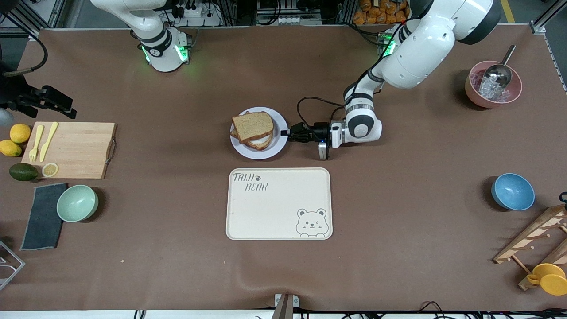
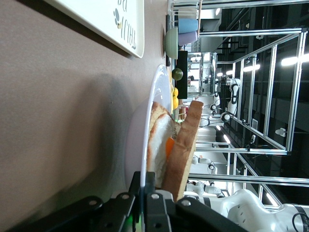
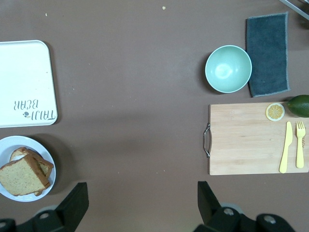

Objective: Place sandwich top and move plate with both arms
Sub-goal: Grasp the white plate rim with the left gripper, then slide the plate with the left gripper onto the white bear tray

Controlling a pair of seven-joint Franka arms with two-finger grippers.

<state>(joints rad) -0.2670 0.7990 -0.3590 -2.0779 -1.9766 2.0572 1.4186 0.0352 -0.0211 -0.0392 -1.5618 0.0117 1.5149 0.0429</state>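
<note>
The lavender-white plate (image 1: 279, 142) sits mid-table, farther from the front camera than the cream tray. On it lies the sandwich, with the brown sandwich top (image 1: 252, 125) resting on the egg slice. My left gripper (image 1: 287, 132) lies low at the plate's edge toward the left arm's end, shut on the rim. In the left wrist view the rim (image 2: 157, 92) runs between my left gripper (image 2: 146, 186) jaws, with the sandwich top (image 2: 186, 145) above the egg. My right gripper (image 3: 143, 203) hangs open high over bare table, looking down on the plate (image 3: 29, 141) and sandwich top (image 3: 21, 175).
The bear tray (image 1: 279, 204) lies just in front of the plate. A cutting board (image 1: 73, 148), mint bowl (image 1: 77, 202) and dark cloth (image 1: 43, 215) are at the right arm's end. A pink ice bowl (image 1: 493, 84), blue bowl (image 1: 513, 191) and wooden rack (image 1: 536, 243) are at the left arm's end.
</note>
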